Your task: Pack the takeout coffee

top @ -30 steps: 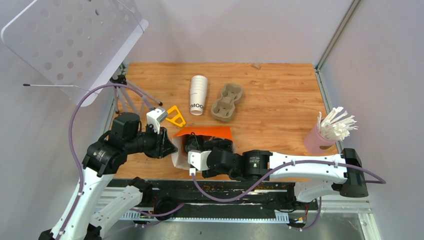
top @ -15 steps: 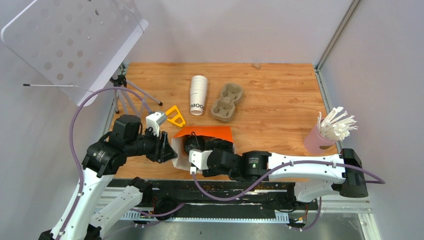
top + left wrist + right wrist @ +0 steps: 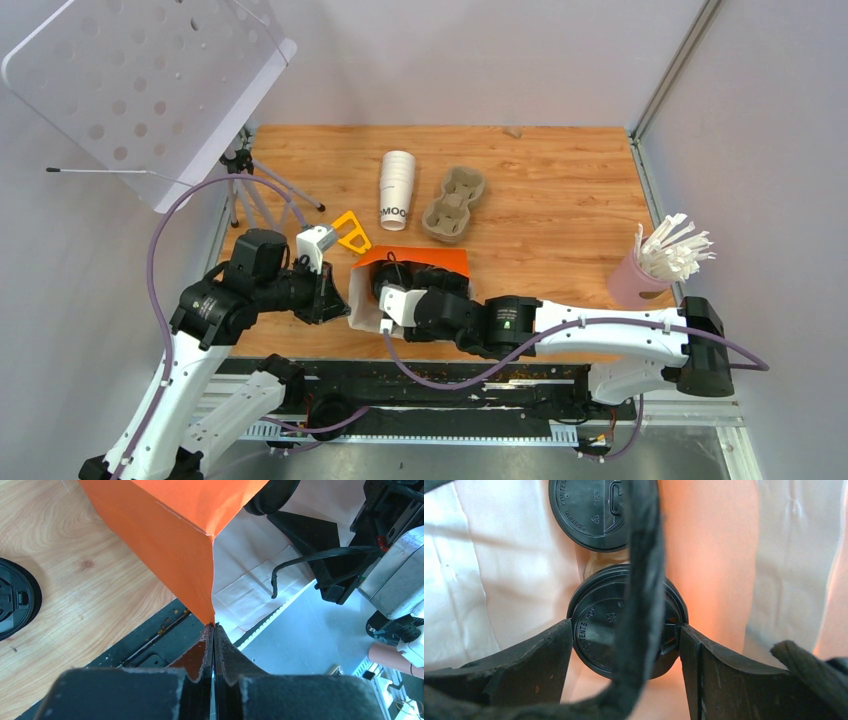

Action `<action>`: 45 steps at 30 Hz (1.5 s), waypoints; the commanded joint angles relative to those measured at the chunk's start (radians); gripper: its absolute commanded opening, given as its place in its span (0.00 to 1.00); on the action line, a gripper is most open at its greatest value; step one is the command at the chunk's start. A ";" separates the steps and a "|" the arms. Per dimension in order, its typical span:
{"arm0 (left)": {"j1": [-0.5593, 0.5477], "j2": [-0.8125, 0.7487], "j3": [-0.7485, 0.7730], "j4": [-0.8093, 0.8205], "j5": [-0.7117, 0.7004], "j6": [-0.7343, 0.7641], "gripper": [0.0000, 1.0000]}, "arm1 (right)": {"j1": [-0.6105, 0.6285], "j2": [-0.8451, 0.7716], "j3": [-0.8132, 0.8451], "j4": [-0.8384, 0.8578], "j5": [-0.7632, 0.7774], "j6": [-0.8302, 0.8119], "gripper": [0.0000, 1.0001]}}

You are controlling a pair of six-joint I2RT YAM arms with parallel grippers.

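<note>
Seen from overhead, a wooden desk [image 3: 560, 180] filled the middle of the frame. Two robot arms reached in from the bottom edge toward an orange paper bag [image 3: 425, 262] just left of centre and low in the frame. The left claw [image 3: 213, 630] was closed tight on a corner fold of the bag's rim, its two fingers pressed together with only the paper between them. The right arm stretched in from the lower right, and the right claw [image 3: 625, 630] was inside the bag's white interior. In the right wrist view the coffee cup [image 3: 591, 625] sat at the centre of the frame, showing mainly its round black lid. The claw's two fingers pressed against opposite sides of that lid, gripping the cup. A black cord [image 3: 639, 555] ran from top to bottom in front of the cup. A second lid [image 3: 584, 510], also black, showed at the top of the frame just beyond the cup; whether a cup sat under it could not be told. In the left wrist view a loose lid [image 3: 12, 605] lay on the desk at the left edge, apart from the bag. Overhead again, a stack of white cups [image 3: 397, 185] sat above centre with a brown cardboard cup carrier [image 3: 455, 203] just to its right. A yellow triangular piece [image 3: 352, 232] lay near the bag's upper left. A pink cup [image 3: 632, 282] holding white sticks stood at the right edge. A tripod [image 3: 250, 185] and a white perforated panel [image 3: 130, 90] occupied the upper left.
</note>
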 commanded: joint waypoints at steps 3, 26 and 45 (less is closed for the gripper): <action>-0.003 0.000 0.006 0.025 0.034 0.020 0.01 | -0.006 0.005 0.016 0.094 0.061 -0.047 0.68; -0.003 0.003 -0.019 0.077 0.072 -0.010 0.00 | -0.063 0.005 -0.095 0.199 -0.015 -0.058 0.68; -0.003 -0.007 -0.057 0.107 0.092 -0.032 0.00 | -0.089 -0.001 -0.127 0.291 -0.002 -0.137 0.68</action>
